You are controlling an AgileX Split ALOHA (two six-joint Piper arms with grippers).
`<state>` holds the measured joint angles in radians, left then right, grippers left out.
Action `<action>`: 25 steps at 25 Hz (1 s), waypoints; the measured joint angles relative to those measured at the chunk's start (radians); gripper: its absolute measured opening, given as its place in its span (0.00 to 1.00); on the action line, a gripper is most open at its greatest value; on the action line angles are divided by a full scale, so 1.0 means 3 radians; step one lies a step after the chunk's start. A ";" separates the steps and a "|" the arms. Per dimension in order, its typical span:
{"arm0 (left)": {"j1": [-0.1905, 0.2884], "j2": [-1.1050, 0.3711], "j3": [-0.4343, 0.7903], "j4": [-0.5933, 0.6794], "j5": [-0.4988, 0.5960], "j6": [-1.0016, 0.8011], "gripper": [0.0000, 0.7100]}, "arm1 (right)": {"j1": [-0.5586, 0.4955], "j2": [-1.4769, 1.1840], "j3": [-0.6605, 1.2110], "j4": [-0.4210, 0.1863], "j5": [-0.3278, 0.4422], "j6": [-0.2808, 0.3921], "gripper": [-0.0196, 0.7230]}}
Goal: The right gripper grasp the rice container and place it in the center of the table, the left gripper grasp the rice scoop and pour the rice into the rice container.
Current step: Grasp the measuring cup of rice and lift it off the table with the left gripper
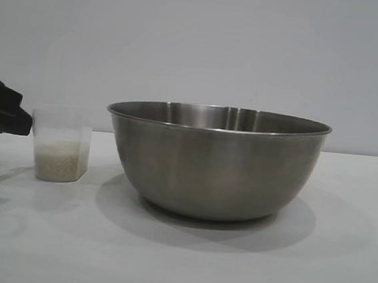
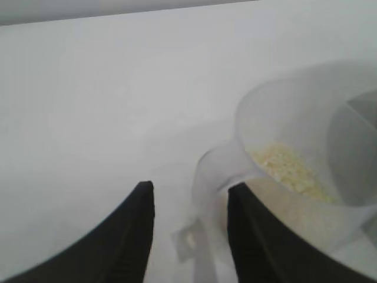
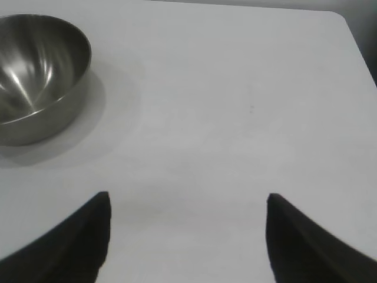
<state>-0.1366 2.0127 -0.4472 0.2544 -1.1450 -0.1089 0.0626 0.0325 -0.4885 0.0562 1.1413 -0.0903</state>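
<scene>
Holding rice (image 1: 57,160), the rice scoop (image 1: 60,144) stands beside the rice container (image 1: 215,161) — left tool (image 2: 187,206) open, gripping nothing.

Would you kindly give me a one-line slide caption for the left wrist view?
Open left gripper straddling the loop handle of the rice scoop, rice inside.

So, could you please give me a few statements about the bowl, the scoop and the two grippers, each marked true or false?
1. The rice container stands upright on the table. True.
2. The rice scoop lies tipped over. False: it stands upright with rice inside.
3. The left gripper has the scoop's loop handle between its open jaws. True.
4. The right gripper holds the container. False: its jaws are open and empty, away from it.
5. Rice fills the container. False: its inside shows bare steel.
</scene>
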 joint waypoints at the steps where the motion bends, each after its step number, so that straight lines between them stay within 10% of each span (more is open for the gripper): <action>1: 0.0000 0.0000 -0.0021 0.0000 0.0000 0.0006 0.38 | 0.0000 0.0000 0.0000 0.0000 0.0000 0.0000 0.66; 19: 0.0000 0.0496 -0.0825 0.0389 0.0000 0.0140 0.38 | 0.0000 0.0000 0.0000 0.0000 0.0000 0.0000 0.66; 25: 0.0000 0.0510 -0.0947 0.0616 0.0000 0.0145 0.00 | 0.0000 0.0000 0.0000 0.0000 0.0000 0.0000 0.66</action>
<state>-0.1366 2.1658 -0.7313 0.4393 -1.1450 -0.0655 0.0626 0.0325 -0.4885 0.0562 1.1413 -0.0903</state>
